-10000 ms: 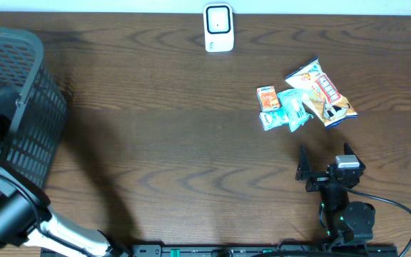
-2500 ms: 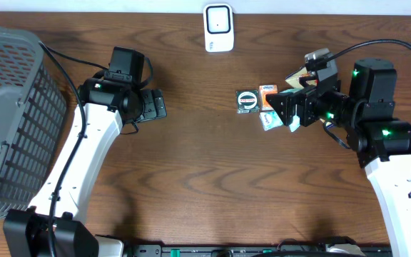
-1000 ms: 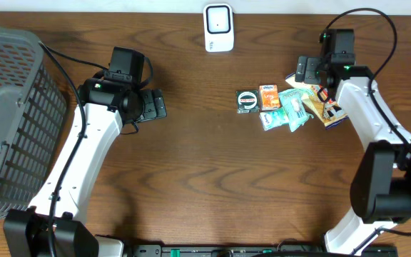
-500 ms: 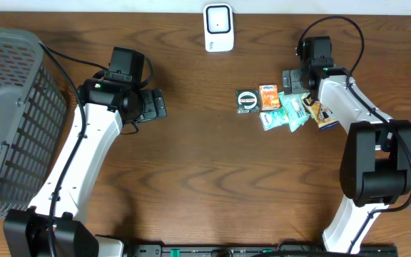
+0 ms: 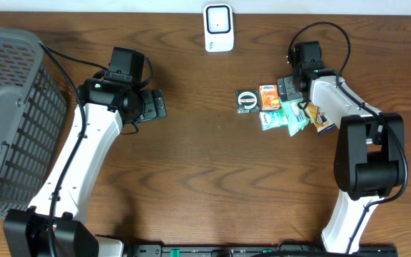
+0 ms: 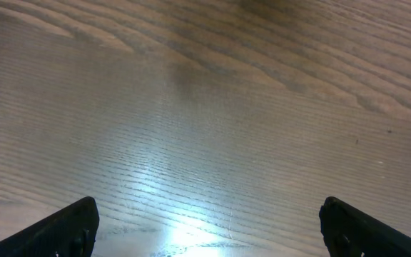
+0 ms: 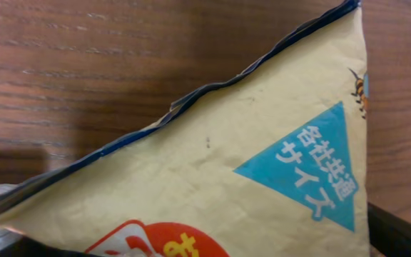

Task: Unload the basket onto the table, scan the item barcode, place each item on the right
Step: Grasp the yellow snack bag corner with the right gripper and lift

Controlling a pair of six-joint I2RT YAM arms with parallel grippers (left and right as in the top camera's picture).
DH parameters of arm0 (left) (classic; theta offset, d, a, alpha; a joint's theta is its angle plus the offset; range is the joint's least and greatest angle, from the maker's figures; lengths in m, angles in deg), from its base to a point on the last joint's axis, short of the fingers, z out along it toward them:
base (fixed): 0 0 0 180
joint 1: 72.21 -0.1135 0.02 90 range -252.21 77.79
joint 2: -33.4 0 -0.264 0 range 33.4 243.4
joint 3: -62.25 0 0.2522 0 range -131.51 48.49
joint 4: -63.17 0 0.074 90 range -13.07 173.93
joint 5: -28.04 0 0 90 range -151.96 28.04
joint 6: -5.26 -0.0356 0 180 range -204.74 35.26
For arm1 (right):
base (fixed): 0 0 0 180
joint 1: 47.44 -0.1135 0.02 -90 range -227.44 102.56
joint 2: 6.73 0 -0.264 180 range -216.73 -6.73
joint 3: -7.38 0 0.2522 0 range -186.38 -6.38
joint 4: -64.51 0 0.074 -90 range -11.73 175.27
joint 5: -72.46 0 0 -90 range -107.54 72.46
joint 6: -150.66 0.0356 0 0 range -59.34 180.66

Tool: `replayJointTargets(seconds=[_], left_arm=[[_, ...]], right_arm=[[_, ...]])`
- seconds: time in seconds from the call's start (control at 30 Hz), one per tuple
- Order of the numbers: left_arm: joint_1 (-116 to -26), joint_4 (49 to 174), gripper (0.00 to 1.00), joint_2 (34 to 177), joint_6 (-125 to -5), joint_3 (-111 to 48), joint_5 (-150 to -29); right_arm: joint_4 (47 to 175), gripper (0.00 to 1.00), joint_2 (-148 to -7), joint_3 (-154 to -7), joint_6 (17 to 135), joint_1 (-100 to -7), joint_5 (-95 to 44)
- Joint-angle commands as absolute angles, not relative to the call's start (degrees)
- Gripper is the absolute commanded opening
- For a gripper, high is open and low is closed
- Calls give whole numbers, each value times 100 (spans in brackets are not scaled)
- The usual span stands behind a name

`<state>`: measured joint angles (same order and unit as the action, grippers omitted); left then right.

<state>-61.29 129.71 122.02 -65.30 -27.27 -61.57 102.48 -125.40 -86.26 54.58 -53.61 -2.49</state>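
Findings: we locate the yellow snack packet [image 7: 262,178] at the right end of the small heap of packets [image 5: 280,113] on the table [image 5: 191,178], below and to the right of the white barcode scanner [image 5: 218,27]. The right gripper [image 5: 287,84] hangs low over the heap's upper edge, so close that the packet fills its wrist view. We judge it is placed there to pick the packet for scanning. One finger [image 7: 402,235] shows at the frame's corner, and the fingers still stand wide open.

The left gripper [image 5: 155,106] is parked over bare wood, well apart from the heap, fingers [image 6: 63,228] spread wide and empty. We judge it is simply keeping clear.

Orientation: the packet lies flat. The arm covers much of it from overhead, where the visible end points away from the scanner, suggesting a diagonal long axis. No barcode shows.
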Motion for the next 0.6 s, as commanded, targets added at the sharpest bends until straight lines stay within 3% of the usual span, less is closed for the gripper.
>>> replayJointTargets(seconds=[0.0,0.1,0.4,0.57], left_arm=[[-6158,13004,98,12213,-6565,-2758,-6083],[-6158,13004,98,12213,-6565,-2758,-6083],[-6158,13004,98,12213,-6565,-2758,-6083],[-6158,13004,98,12213,-6565,-2758,-6083]], right_arm=[[10342,88,-12927,-8676,5442,-5252,-155],[10510,77,-13078,-8676,5486,-5171,-157],[10973,28,-12678,-8974,5956,-5158,-161],[11502,15,-12291,-9559,6085,-5128,-821]])
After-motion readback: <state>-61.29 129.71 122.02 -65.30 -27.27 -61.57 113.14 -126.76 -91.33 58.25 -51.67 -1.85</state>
